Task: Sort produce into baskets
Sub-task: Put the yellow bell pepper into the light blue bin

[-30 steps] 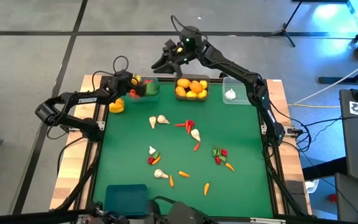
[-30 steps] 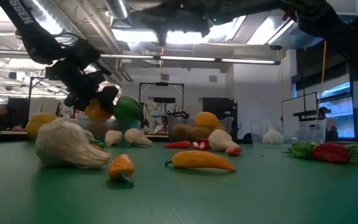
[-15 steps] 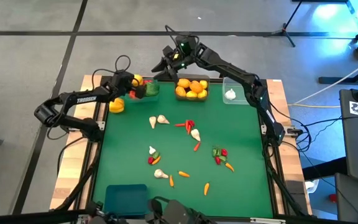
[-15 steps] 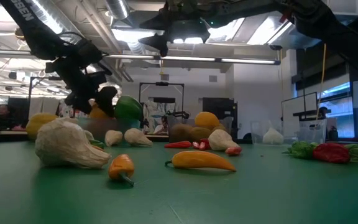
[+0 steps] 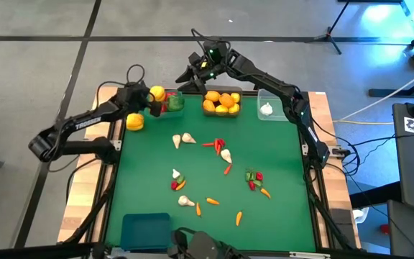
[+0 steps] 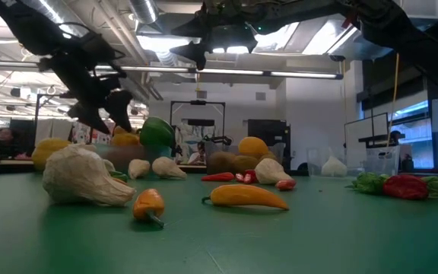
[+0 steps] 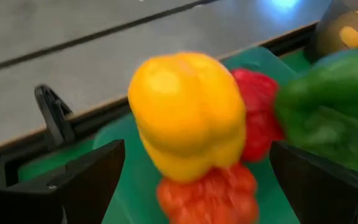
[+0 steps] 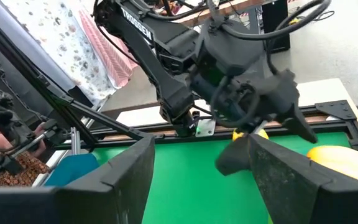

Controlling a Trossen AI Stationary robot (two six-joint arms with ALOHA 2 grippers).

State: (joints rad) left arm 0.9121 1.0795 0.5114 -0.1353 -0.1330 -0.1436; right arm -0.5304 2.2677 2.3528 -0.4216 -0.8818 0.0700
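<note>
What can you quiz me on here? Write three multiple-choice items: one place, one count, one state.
1. The blue basket stands:
A. beside the clear basket
B. at the table edge opposite the other baskets
C. off the table

2. Garlic bulbs in the clear basket:
A. none
B. one
C. four

3. The left fingers are:
A. open
B. shut on a carrot
C. shut, empty

Answers:
B, it sits alone at the near edge.
B, a single white bulb shows.
A, they stand wide on either side of the yellow pepper, not touching it.
</note>
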